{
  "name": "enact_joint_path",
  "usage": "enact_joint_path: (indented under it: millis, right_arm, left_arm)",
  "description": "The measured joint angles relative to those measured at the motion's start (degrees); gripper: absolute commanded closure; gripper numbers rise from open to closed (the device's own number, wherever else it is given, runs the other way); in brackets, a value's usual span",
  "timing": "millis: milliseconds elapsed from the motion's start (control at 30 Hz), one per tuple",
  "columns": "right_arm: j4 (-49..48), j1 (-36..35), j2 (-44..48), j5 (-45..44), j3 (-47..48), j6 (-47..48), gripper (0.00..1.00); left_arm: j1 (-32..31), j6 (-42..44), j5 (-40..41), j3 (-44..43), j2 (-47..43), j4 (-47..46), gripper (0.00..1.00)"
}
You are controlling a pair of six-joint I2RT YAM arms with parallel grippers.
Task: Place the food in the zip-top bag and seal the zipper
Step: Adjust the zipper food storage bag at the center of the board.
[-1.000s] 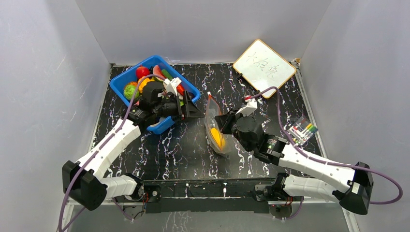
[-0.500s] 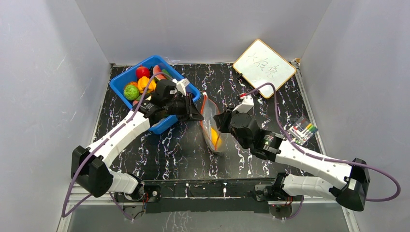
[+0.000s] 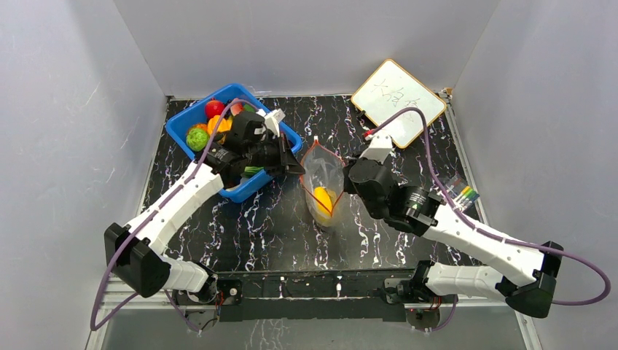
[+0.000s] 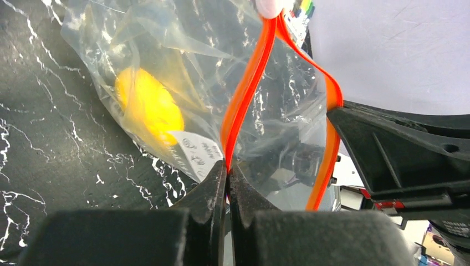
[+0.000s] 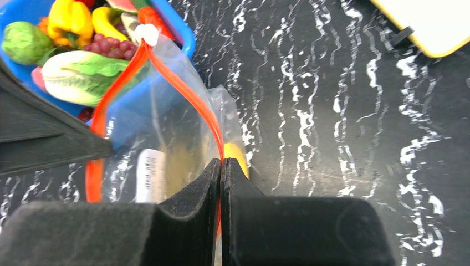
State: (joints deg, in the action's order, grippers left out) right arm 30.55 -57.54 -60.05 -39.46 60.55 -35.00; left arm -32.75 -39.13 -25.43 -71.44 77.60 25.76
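The clear zip-top bag (image 3: 323,179) stands mid-table with its mouth held wide. My left gripper (image 3: 300,169) is shut on the left side of the red-orange zipper (image 4: 244,100), its jaws pinching the strip (image 4: 227,166). My right gripper (image 3: 345,181) is shut on the opposite side of the zipper (image 5: 188,94), pinched at the tips (image 5: 221,163). A yellow piece of food (image 3: 321,198) lies inside the bag, beside its white label (image 4: 199,152). The white slider (image 5: 147,33) sits at the far end of the zipper. More food, including lettuce (image 5: 83,75) and a yellow pepper (image 5: 69,16), lies in the blue bin (image 3: 251,187).
The blue bin stands apart from the bag, to its left, behind my left arm. A whiteboard (image 3: 397,92) leans at the back right. A pack of markers (image 3: 458,195) lies near the right wall. Grey walls enclose the table on three sides.
My left gripper moved slightly at the bag and shut on the zipper's left side. The right gripper shifted right, and the bag's mouth spread wide between them.
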Motion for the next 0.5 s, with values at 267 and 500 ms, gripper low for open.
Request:
enact_joint_path:
  millis: [267, 500]
  right_arm:
    - [6.73, 0.00, 0.17, -4.31, 6.60, 2.97, 1.00]
    - [12.52, -0.04, 0.31, -6.49, 7.10, 1.29, 1.00]
  left_arm:
    - [0.00, 2.05, 0.96, -9.33, 2.14, 2.78, 1.00]
    - [0.00, 3.08, 1.03, -9.53, 5.40, 3.65, 1.00]
